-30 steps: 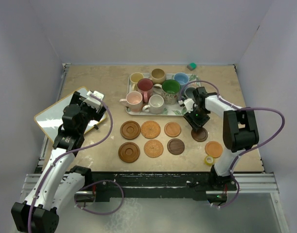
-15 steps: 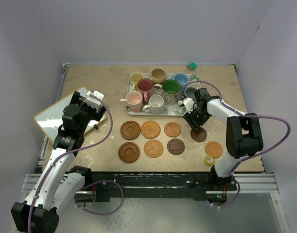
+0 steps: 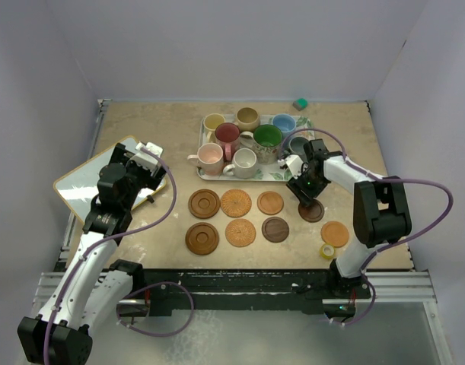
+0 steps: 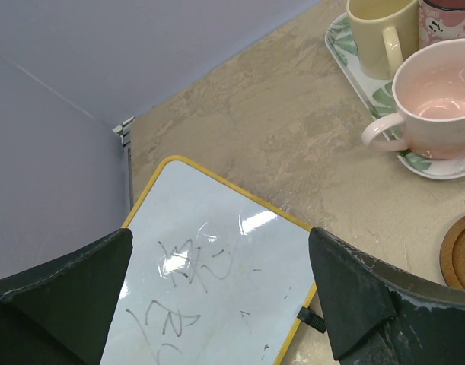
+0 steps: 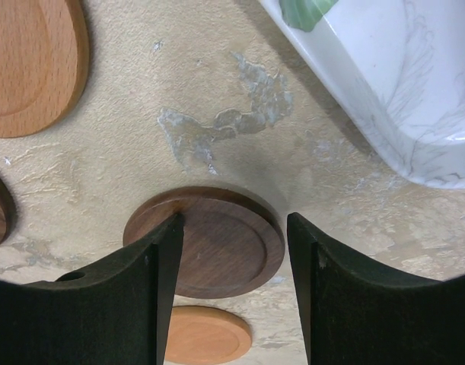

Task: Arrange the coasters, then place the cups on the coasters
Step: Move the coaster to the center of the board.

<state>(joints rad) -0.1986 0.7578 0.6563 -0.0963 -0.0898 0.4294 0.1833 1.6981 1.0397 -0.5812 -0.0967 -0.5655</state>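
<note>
Several round coasters lie in two rows on the table, from dark ringed wood (image 3: pixel 204 203) to woven orange (image 3: pixel 236 203). A dark brown coaster (image 3: pixel 311 211) (image 5: pixel 209 243) lies flat at the right end of the far row. My right gripper (image 3: pixel 304 185) (image 5: pixel 234 228) is down at the table, partly shut on its rim. An orange coaster (image 3: pixel 335 233) lies nearer the front. The cups stand on the leaf-print tray (image 3: pixel 276 173), among them pink (image 3: pixel 210 157), green (image 3: pixel 267 138) and blue (image 3: pixel 284 122). My left gripper (image 3: pixel 144 169) (image 4: pixel 221 258) is open and empty over the whiteboard.
A yellow-framed whiteboard (image 3: pixel 87 182) (image 4: pixel 209 266) lies at the left. A small yellow tape roll (image 3: pixel 326 250) sits by the front right edge. A green block (image 3: pixel 300 103) rests at the back. Walls close in the table on three sides.
My right gripper has barely moved at the dark brown coaster, and its elbow has swung right. The coaster stays put. The left arm has not moved.
</note>
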